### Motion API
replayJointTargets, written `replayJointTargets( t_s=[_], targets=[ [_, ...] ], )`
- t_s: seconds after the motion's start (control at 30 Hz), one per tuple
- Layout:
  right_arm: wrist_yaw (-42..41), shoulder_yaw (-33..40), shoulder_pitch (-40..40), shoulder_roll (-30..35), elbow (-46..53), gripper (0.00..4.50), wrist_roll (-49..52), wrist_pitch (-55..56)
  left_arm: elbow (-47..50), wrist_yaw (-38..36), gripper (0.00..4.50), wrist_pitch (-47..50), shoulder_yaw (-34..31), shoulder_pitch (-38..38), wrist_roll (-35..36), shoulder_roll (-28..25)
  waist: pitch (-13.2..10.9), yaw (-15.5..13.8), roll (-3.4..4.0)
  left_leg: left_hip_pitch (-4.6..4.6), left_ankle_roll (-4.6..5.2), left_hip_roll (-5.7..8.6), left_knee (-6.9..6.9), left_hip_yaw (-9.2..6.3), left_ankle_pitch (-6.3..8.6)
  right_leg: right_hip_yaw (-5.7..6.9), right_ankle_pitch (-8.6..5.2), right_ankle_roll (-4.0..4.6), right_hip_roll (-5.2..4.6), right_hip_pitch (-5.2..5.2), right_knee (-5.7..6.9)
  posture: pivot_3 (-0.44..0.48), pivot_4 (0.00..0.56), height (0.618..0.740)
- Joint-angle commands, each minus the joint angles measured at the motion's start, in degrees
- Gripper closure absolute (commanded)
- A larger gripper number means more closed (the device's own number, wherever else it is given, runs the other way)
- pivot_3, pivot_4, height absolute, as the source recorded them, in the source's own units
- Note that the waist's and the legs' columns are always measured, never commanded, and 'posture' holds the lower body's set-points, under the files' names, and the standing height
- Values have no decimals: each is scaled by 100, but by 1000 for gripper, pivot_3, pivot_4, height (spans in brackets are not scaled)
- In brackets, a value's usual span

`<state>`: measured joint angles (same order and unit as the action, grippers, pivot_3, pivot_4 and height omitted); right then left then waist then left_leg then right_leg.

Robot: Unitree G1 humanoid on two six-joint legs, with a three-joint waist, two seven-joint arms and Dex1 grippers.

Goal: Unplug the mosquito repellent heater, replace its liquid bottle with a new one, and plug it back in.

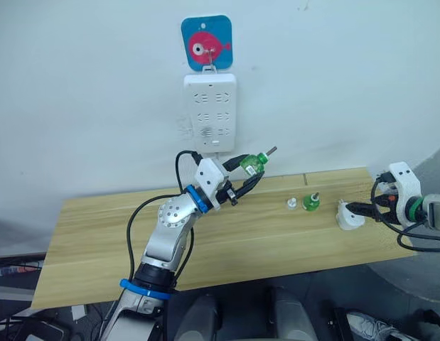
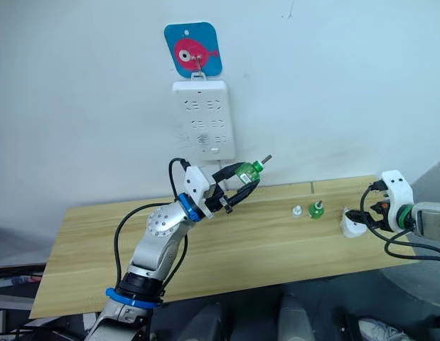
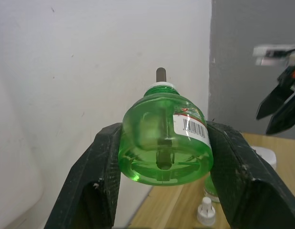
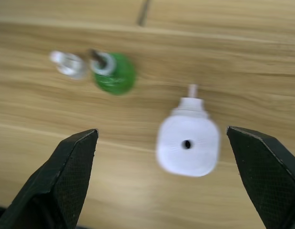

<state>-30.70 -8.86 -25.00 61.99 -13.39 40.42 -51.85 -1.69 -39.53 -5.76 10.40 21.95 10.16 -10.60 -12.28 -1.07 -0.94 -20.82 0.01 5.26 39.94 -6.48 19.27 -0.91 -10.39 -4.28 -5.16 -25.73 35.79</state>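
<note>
The small white rounded plastic mosquito repellent heater (image 4: 188, 143) lies unplugged on the wooden tabletop (image 4: 137, 191), its face with a small central hole turned up; it sits between the right gripper's spread black fingers (image 4: 61, 176), nearer one of them, touching neither. One prong shows at its edge. The clear green plastic liquid bottle (image 3: 165, 143), white-collared with a dark wick and a barcode label, is pinched at its wide base between the left gripper's black fingers (image 3: 97, 176), wick pointing away. A second green bottle (image 4: 114, 71) stands on the tabletop beyond the heater, a small white cap (image 4: 68, 63) just beside it.
</note>
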Motion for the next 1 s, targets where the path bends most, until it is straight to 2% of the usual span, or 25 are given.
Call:
replayJointTargets(
  t_s=[0.03, 0.33, 0.57, 1.0],
  targets=[
    [-541, -327, -523, -205, -729, 8, -840, 116, 153, -9, 2235, -240, 33, 8, -81, -43, -7, -12, -1, 0, 0, 0, -1, -2, 0, -1, 0, 0, 0, -1, -1, 52, 252, 740],
    [-1276, -625, -1556, -854, -2503, 8, -2180, 146, 541, 124, 2235, -99, 38, -421, -91, -129, -32, -39, 0, -6, 0, 4, -2, -32, 1, 2, 0, 1, -3, -7, -2, 91, 271, 740],
    [-1763, -571, -1944, -1137, -3103, 8, -2753, 115, 706, 215, 2235, 5, 32, -568, -103, -160, -85, -44, 6, -7, -1, 6, -2, -35, 1, 2, 0, 1, -4, -7, -1, 119, 281, 740],
    [-2401, -532, -2147, -1487, -4085, 8, -3604, 758, 804, 182, 2235, 138, 20, -614, -52, -258, -155, -44, 4, -9, -2, 6, -2, -38, 0, 4, 0, 1, -6, -9, 1, 132, 285, 740]
  ],
)
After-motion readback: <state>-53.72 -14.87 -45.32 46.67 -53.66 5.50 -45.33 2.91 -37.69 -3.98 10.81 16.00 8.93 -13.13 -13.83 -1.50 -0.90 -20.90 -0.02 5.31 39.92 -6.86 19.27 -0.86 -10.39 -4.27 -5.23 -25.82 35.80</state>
